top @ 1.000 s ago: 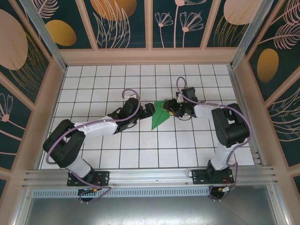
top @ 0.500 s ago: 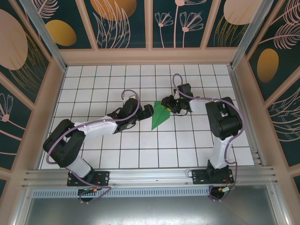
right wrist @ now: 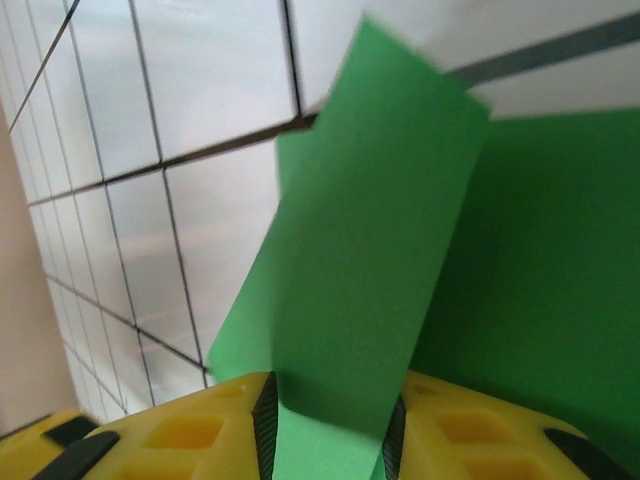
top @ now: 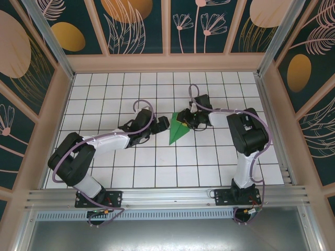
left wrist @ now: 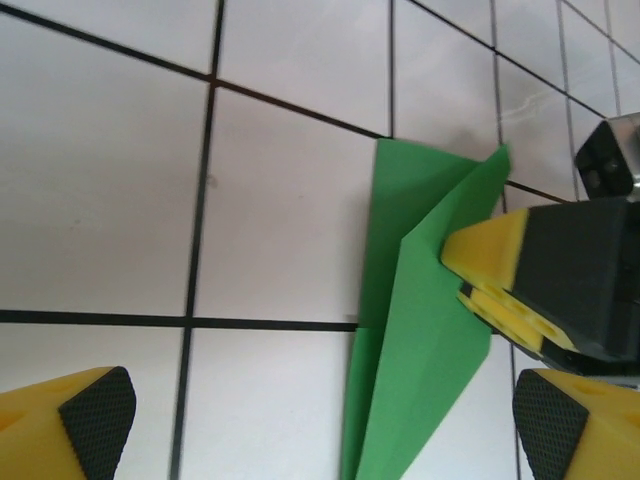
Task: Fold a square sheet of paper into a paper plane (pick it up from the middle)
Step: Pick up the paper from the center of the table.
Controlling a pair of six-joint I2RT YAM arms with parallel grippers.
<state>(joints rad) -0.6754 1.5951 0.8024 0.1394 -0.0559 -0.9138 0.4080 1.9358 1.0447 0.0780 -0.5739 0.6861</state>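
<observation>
The green paper (top: 177, 133), folded into a narrow pointed dart, lies on the white grid tiles at mid-table with its tip toward the near left. My right gripper (top: 183, 118) is at the paper's wide far end. In the right wrist view a raised flap of the paper (right wrist: 370, 270) stands between the two pads, with the gripper (right wrist: 329, 425) closing on it. In the left wrist view the yellow right fingers (left wrist: 490, 255) rest on the paper's (left wrist: 420, 340) right side. My left gripper (top: 163, 124) is just left of the paper, and its jaws (left wrist: 325, 415) are open.
The white grid table (top: 131, 94) is ringed by wooden walls (top: 167, 63) with patterned panels. An aluminium rail (top: 167, 196) runs along the near edge by the arm bases. Purple cables loop over both arms.
My right gripper has swung left over the paper's far end, its forearm stretching out. The left gripper has drawn back slightly to the left. The paper stays put.
</observation>
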